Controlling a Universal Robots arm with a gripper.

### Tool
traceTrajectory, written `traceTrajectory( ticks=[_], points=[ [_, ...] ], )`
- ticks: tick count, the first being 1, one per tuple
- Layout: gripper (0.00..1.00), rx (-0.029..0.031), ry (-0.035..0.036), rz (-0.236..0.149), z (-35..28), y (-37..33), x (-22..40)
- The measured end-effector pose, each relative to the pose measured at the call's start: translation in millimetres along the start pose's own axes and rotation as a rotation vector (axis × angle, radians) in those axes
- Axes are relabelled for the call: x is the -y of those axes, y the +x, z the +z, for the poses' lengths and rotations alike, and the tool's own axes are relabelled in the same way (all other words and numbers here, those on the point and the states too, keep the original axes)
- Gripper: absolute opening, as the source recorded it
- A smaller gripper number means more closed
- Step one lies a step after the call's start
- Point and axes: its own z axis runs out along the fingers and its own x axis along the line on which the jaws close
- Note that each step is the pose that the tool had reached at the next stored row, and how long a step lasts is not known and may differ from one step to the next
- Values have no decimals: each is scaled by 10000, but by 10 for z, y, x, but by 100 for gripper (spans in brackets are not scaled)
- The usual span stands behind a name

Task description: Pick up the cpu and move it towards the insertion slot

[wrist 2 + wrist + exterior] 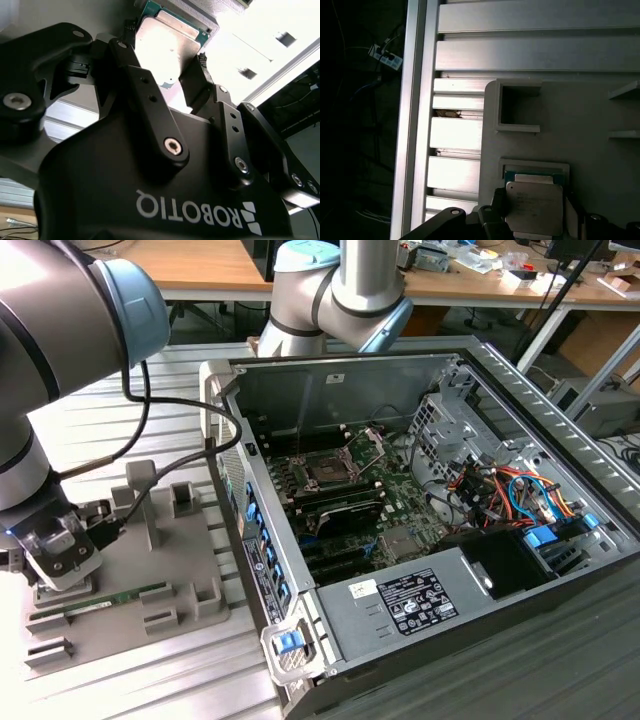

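The black robot gripper (165, 44) is low over a flat gray plastic holder block (180, 560) at the exterior view's left. The holder lies on a silver table made of long ribbed metal bars (150, 675). The cpu (535, 206), a small flat square chip with a shiny silver lid and a thin green edge, sits in a little square nest in the holder. In both wrist views the chip is right between the two black fingers (137, 75). The fingers are closed on it, one on each side, touching its edges. A long thin green memory stick (110, 598) lies on the same holder, just beside the gripper. The insertion slot (325, 468), a dark square socket with a silver metal frame, is inside the big open gray computer case (330, 375), well apart from the chip.
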Motion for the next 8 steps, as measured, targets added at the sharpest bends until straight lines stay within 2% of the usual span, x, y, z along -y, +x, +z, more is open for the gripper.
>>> traceTrajectory(
  ticks=[8],
  points=[
    [55, -1, 1, -1, -52, 0, -3]
  ],
)
